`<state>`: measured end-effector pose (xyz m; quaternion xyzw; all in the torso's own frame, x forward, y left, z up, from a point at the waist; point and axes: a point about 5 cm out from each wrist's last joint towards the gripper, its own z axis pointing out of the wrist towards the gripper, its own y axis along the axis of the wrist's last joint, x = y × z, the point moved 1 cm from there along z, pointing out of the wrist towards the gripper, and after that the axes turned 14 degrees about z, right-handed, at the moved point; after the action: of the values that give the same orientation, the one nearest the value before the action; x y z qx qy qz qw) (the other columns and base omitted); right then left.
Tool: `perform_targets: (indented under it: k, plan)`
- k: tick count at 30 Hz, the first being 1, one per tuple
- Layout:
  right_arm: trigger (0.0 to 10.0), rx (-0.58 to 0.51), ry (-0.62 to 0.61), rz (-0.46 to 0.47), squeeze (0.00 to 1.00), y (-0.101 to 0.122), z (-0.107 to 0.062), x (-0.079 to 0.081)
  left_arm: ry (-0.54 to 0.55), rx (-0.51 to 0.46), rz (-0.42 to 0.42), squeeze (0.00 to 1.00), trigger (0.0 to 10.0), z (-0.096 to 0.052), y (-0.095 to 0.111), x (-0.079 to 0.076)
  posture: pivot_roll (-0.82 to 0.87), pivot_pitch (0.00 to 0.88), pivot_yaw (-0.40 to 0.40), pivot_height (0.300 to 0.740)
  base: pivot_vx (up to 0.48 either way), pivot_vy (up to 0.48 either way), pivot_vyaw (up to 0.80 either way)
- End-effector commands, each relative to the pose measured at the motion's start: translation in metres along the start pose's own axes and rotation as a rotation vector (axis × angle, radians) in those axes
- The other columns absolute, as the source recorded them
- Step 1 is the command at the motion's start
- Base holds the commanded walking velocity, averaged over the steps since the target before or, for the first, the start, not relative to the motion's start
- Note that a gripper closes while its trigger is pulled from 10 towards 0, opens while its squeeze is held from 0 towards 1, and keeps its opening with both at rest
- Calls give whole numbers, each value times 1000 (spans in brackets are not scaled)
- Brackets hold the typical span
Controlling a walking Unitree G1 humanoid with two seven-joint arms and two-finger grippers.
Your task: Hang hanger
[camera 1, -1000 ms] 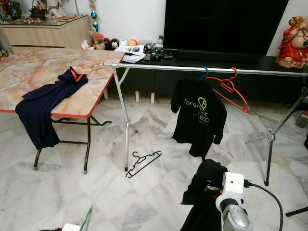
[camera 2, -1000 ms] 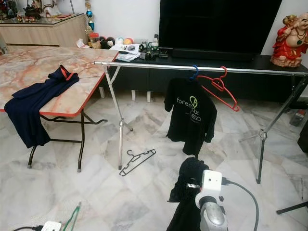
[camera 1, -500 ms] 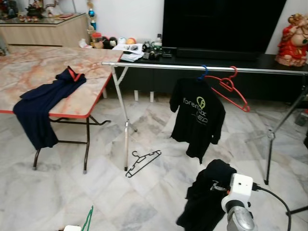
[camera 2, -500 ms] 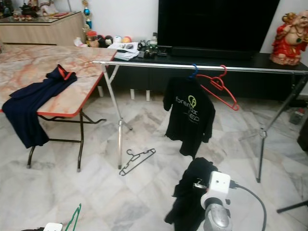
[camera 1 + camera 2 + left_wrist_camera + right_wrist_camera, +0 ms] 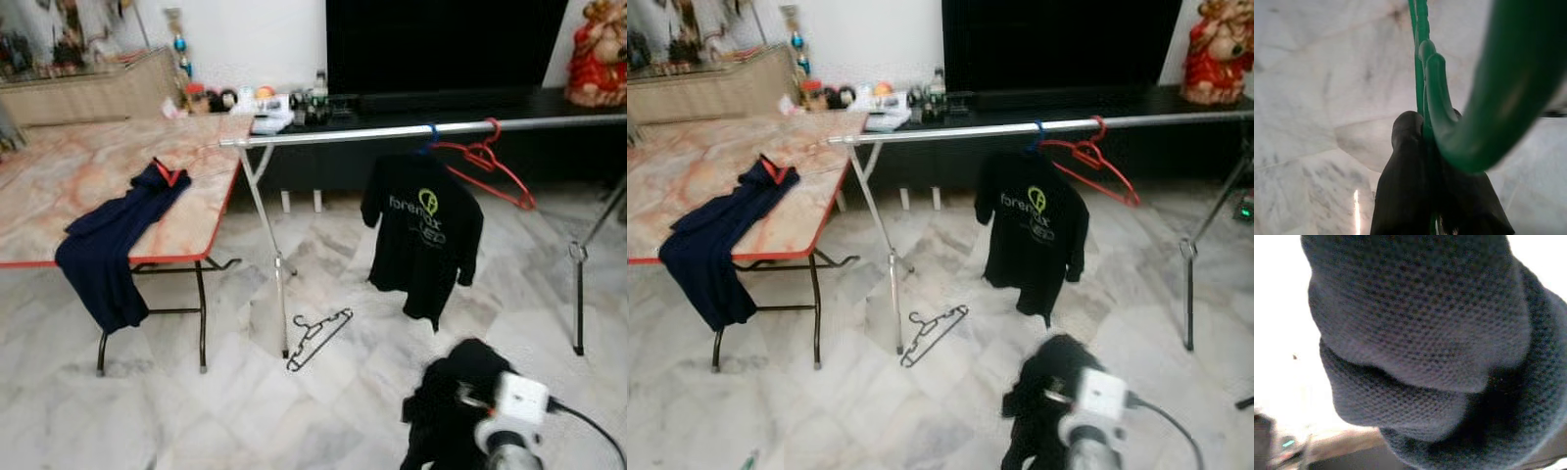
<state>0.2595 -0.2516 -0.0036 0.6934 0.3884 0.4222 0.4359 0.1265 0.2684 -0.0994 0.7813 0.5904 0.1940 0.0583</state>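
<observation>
Low on the robot's left, the left pincer (image 5: 1425, 161) is pinched tight on a green hanger (image 5: 1469, 98), its black fingers (image 5: 1400, 186) closed around the thin neck just below the hook, with marble floor (image 5: 1308, 88) beyond. The hanger looks like light, stiff plastic, smooth enough to swivel in the grip, so the neck is a sensible place to hold it: the hook stays free to catch the rail.

Ahead stands the silver clothes rail (image 5: 353, 133), already carrying 1 black T-shirt (image 5: 423, 235) on a blue hanger and 1 bare red hanger (image 5: 485, 162) just beside it. A black hanger (image 5: 318, 338) lies on the floor near the rail's leg. To the left, a dark blue garment (image 5: 113, 245) drapes over the edge of the marble-topped table (image 5: 59, 186).

The right arm (image 5: 514, 421) is low at the right with a soft dark garment (image 5: 1415, 357) bunched in front of its camera; the right pincer is gripping it. That cloth is limp and will sag wherever it is unsupported.

The rail is well apart from the robot, so hanging probably needs an approach first.
</observation>
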Motion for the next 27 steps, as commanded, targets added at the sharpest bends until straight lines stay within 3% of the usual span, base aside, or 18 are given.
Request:
perform_targets:
  k: [1, 4, 10, 15, 19, 27]
  plan:
    - [10000, -61, 51, 19, 0, 18, 11, 15, 22, 6, 9, 0, 10000, -1, -3, 5, 62, 0, -1, 740, 0, 480, 0]
    - [10000, -66, 86, -1, 0, 24, 15, 20, 20, -8, -11, 0, 10000, 0, -1, 2, 94, 0, -37, 740, 0, 480, 0]
    - [10000, -95, 142, 0, 0, 34, 23, 38, 27, -31, -43, 0, 10000, 0, 7, 5, 106, 0, -37, 740, 0, 480, 305]
    - [10000, -91, 158, 12, 0, 32, 22, 44, 32, -38, -55, 0, 10000, 0, 10, 8, 96, 0, -23, 740, 0, 480, 740]
    - [10000, -69, 182, 28, 0, 24, 19, 52, 42, -44, -69, 0, 10000, 0, 12, 11, 47, 0, -14, 740, 0, 480, 0]
    - [10000, -73, 144, 27, 0, 24, 17, 40, 21, -35, -44, 0, 10000, 1, 13, 5, 67, 0, -18, 740, 0, 480, 0]
